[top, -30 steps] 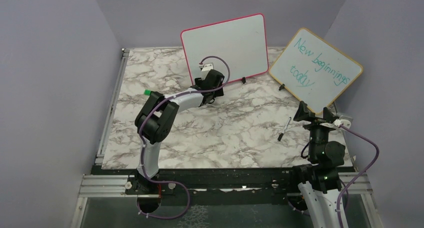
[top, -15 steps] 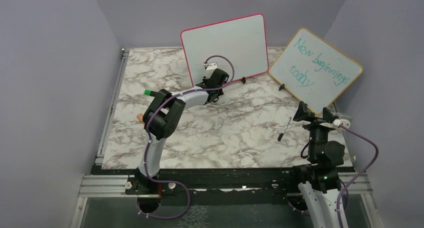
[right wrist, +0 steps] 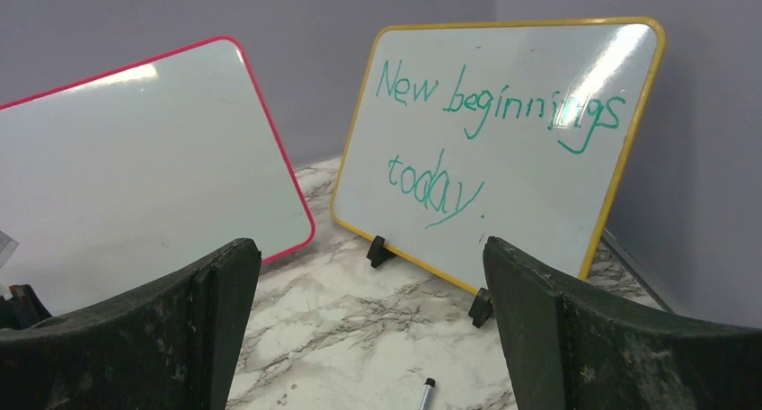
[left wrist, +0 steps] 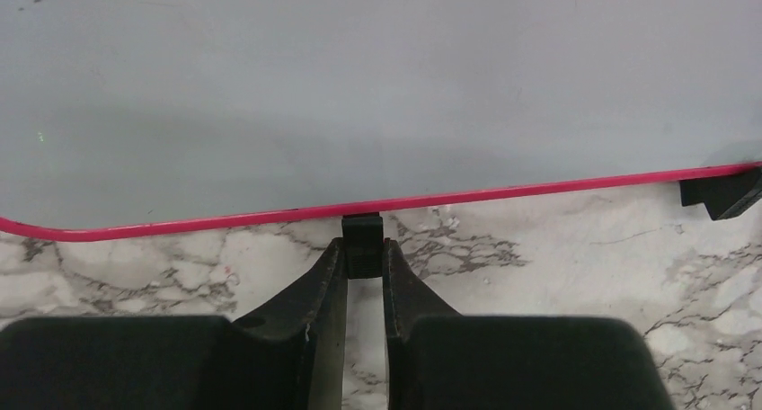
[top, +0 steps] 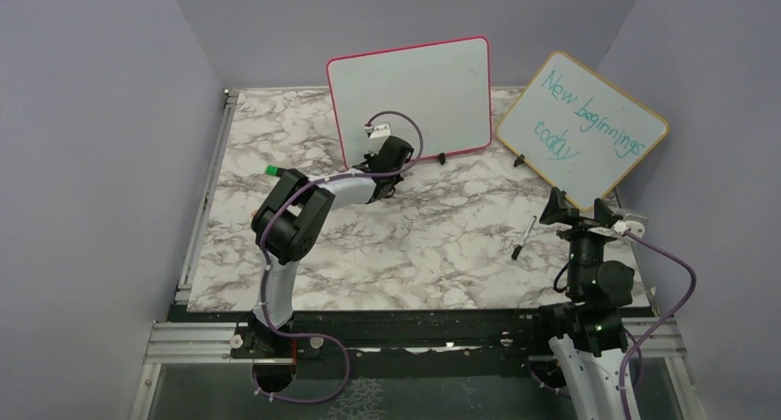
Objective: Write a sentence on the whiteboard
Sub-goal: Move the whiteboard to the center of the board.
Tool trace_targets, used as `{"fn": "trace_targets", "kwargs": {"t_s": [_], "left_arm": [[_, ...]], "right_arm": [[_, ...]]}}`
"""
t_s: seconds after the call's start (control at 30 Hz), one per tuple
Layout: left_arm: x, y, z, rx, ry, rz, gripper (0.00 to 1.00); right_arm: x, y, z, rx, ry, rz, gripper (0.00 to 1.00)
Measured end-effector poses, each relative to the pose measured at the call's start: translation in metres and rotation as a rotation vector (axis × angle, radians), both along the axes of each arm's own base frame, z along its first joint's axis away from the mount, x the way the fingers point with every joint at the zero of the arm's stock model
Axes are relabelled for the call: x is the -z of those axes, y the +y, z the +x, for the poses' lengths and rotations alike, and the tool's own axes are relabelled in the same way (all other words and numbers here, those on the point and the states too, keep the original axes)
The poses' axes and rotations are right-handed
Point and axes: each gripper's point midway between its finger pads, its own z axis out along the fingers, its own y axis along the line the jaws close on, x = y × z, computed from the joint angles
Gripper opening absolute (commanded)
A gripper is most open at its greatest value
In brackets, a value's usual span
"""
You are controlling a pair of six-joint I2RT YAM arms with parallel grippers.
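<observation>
Whiteboard [top: 414,88] is standing blank just left of the yellow-framed board [top: 582,130], and my left gripper [left wrist: 363,250] is clamping its black foot [left wrist: 362,226], apparently to reposition it for writing, while my right gripper [right wrist: 368,325] is hovering open, empty, before that board.
</observation>
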Motion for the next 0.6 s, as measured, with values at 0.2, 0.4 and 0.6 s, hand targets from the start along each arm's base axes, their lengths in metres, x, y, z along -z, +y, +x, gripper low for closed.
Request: {"fn": "trace_targets", "kwargs": {"t_s": [0.2,0.4,0.6], "left_arm": [[0.000,0.020,-0.032,-0.025,0.028,-0.014,0.00],[0.002,0.035,-0.073,-0.041,0.056,-0.025,0.00],[0.007,0.036,-0.119,-0.043,0.073,-0.047,0.00]], "right_arm": [[-0.003,0.000,-0.002,-0.001,-0.015,0.002,1.00],[-0.006,0.001,-0.005,-0.008,-0.032,0.003,1.00],[-0.008,0.002,-0.005,-0.014,-0.038,0.005,1.00]]}}
